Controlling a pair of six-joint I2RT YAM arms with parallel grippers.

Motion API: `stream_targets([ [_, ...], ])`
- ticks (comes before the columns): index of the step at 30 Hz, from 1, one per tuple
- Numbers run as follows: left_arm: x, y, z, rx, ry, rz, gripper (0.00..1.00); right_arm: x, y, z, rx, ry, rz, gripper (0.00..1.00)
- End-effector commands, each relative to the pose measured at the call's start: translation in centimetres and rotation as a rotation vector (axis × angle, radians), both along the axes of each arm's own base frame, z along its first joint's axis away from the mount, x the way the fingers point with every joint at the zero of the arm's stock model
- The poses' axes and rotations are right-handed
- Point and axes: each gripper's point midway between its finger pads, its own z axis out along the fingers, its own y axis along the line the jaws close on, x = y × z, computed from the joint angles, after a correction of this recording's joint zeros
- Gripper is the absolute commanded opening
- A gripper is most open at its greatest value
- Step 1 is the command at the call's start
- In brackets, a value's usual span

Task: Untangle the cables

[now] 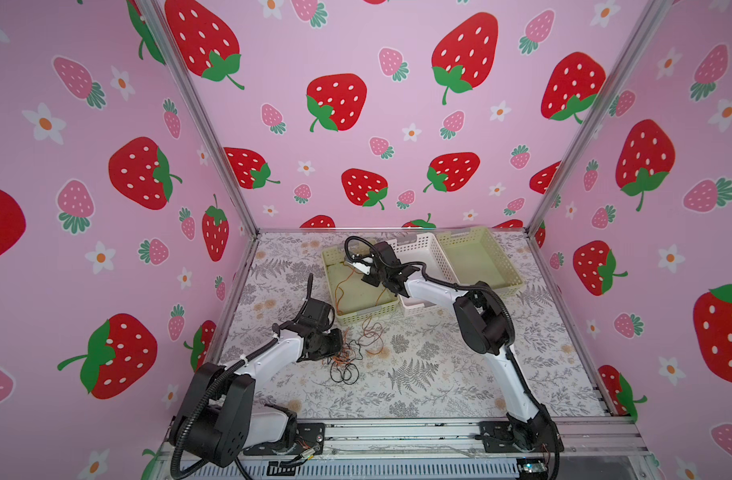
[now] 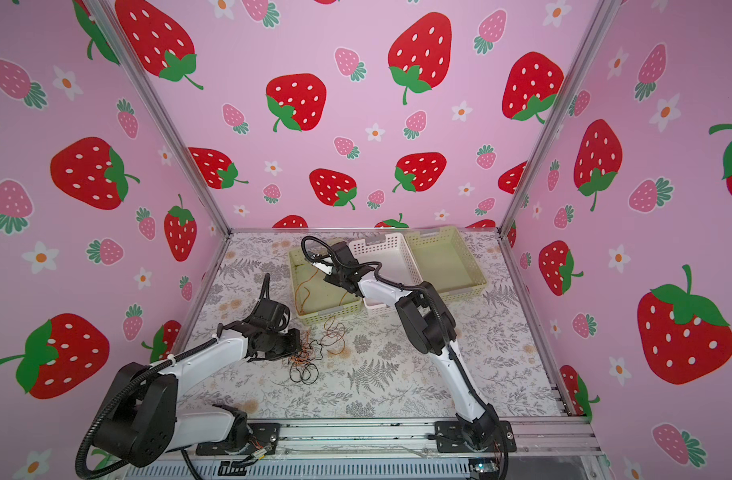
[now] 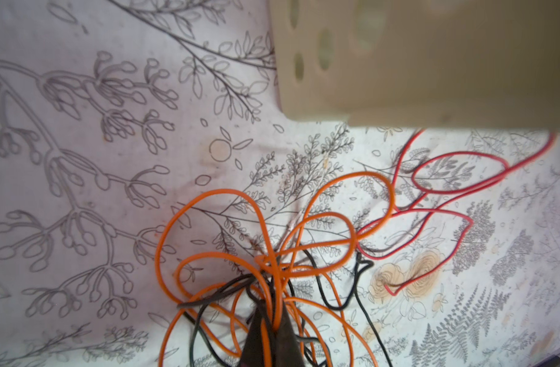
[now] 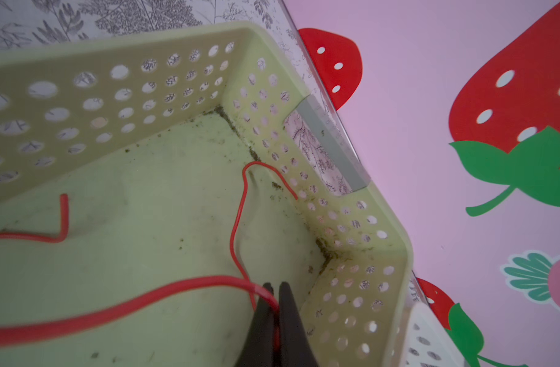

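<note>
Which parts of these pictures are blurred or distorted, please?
Left wrist view: the basket wall nearest the lens is out of focus, the orange cable sharp. Right wrist view: the red cable blurs near the lens. Both top views: frame posts splay outward.

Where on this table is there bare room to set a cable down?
Bare table in front, between the cable tangle and the right arm. The far-right green basket looks bare too. Crowded: around the left gripper at the tangle, and the left green basket, holding the red cable and right gripper.

top cams high, same scene, wrist cams close
</note>
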Motion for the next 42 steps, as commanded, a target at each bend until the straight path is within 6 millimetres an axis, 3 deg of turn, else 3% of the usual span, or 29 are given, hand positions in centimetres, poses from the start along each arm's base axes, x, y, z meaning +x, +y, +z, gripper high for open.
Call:
stream_targets([
  [1, 0.0, -0.3, -0.1, -0.009, 0.008, 0.004, 0.0, -0.2, 0.6, -0.7, -0.013, 0.02, 0.017, 0.0],
  [5, -0.1, -0.3, -0.1, -0.009, 0.01, 0.003, 0.0, 0.7, 0.5, -2.1, -0.057, 0.031, -0.016, 0.0],
  [14, -0.3, 0.8, 1.0, 0.033, -0.01, 0.052, 0.0, 2.5, -0.8, -3.3, -0.098, 0.029, -0.135, 0.07],
  [16, -0.5, 1.3, 1.5, 0.047, -0.021, 0.069, 0.0, 2.5, -1.0, -2.7, -0.095, 0.03, -0.145, 0.13],
  [22, -0.6, 2.5, 3.0, 0.078, -0.076, 0.121, 0.0, 1.9, -1.1, -0.1, -0.086, 0.04, -0.124, 0.51],
  [25, -0.8, 2.5, 3.2, 0.076, -0.077, 0.119, 0.0, 1.5, -1.3, 0.9, -0.086, 0.046, -0.116, 0.63],
  [36, -1.2, 2.2, 3.0, 0.063, -0.06, 0.103, 0.0, 1.0, -3.8, 4.9, -0.166, -0.033, -0.134, 0.81],
  [42, -1.1, 1.9, 2.8, 0.056, -0.047, 0.088, 0.0, 1.7, -6.4, 3.7, -0.394, -0.167, -0.19, 0.84],
])
